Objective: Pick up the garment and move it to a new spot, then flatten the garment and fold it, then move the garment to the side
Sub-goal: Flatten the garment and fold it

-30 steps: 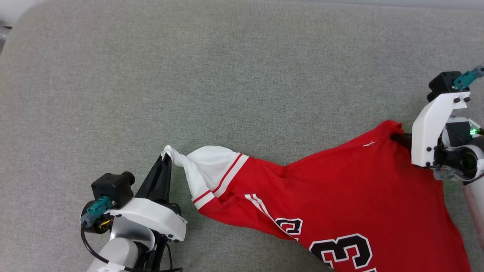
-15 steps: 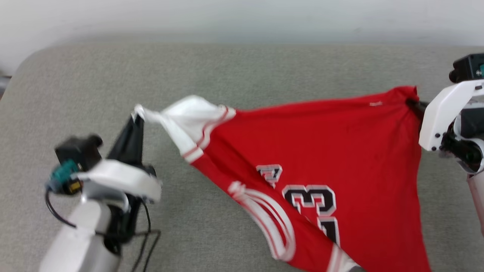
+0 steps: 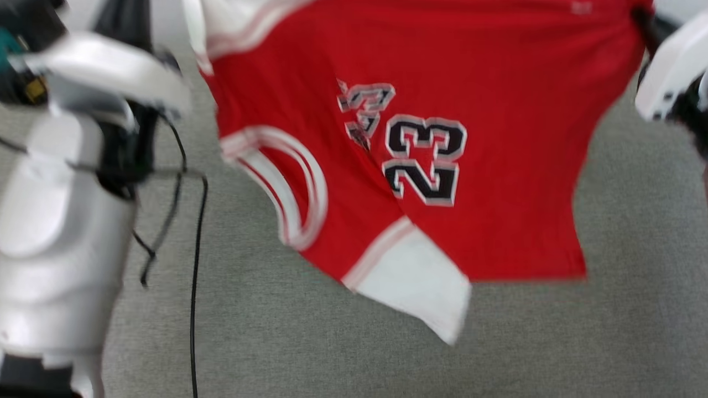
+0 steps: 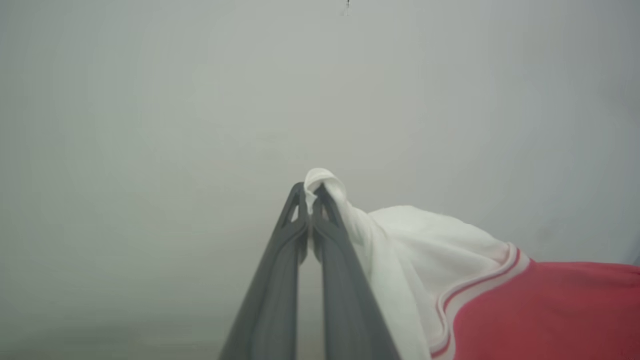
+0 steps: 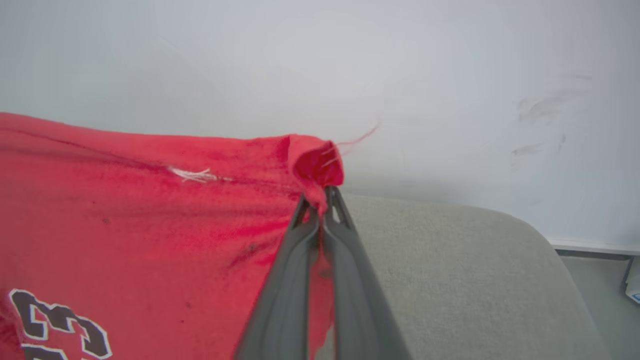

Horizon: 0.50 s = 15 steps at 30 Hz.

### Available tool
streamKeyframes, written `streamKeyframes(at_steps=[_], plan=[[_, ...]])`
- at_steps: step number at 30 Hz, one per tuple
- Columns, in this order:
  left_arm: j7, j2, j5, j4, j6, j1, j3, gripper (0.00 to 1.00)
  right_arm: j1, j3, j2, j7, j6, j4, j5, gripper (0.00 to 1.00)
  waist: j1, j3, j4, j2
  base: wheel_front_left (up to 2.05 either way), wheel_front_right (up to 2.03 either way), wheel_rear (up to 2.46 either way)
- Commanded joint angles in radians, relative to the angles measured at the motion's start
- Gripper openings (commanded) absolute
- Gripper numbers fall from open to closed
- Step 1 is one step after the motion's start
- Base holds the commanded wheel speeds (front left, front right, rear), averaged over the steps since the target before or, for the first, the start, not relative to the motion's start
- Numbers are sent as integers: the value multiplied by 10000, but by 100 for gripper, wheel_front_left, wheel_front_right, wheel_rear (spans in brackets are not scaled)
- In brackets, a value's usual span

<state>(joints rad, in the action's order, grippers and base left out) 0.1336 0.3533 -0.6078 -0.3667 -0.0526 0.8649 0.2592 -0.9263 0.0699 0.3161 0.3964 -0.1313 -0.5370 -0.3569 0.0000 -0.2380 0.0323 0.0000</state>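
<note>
Red jersey-style T-shirt [image 3: 509,166] with white short sleeves: held aloft, spread between both arms, hanging clear of the grey upholstered pad [image 3: 608,342] beneath. The head view is blurred, so fine detail is not relied on.

Left end effector [image 4: 311,192]: its dark fingers are pressed together on the bunched tip of one white sleeve [image 4: 425,245], with a nub of cloth showing above the fingertips.

Right end effector [image 5: 324,196]: clamped on a gathered red corner [image 5: 315,165], seemingly of the hem; a loose thread trails from it. A rounded corner of the pad is seen beyond it, by the pale wall [image 5: 200,60].

Why held so: two points well apart are pinched, so the top edge is drawn taut and the body drops under its own weight. That is judged to suit carrying to a new spot and laying out flat.

The grip is lopsided, sleeve against hem corner, so the shirt hangs skewed. The black "23" lettering [image 3: 423,160] reads sideways, the striped neck trim [image 3: 287,188] sags low on the left, and the second white sleeve [image 3: 415,287] dangles lowest, nearest the pad.

Step in hand is judged to be the pick-up and move. Flattening and folding are not yet begun.

Risk noted: only small pinches of cloth are held, and either might slip. A black cable [image 3: 193,265] hangs near the shirt's left edge.
</note>
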Motion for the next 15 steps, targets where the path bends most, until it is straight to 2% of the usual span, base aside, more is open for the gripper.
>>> streamKeyframes(at_steps=[1,8,15], plan=[[72,71,87,-184,108,664,-9,0,-467,-64,-59,-135,11,0,213,0,0,-319,154,0,0,0,0],[164,149,547,-1137,224,3361,90,0,-2287,-628,-223,-678,11,-151,963,0,0,-1143,218,0,0,0,0],[182,435,896,-1917,375,5151,161,0,-3847,-1149,-420,-1396,12,-401,1407,0,0,-1674,336,0,0,0,0]])
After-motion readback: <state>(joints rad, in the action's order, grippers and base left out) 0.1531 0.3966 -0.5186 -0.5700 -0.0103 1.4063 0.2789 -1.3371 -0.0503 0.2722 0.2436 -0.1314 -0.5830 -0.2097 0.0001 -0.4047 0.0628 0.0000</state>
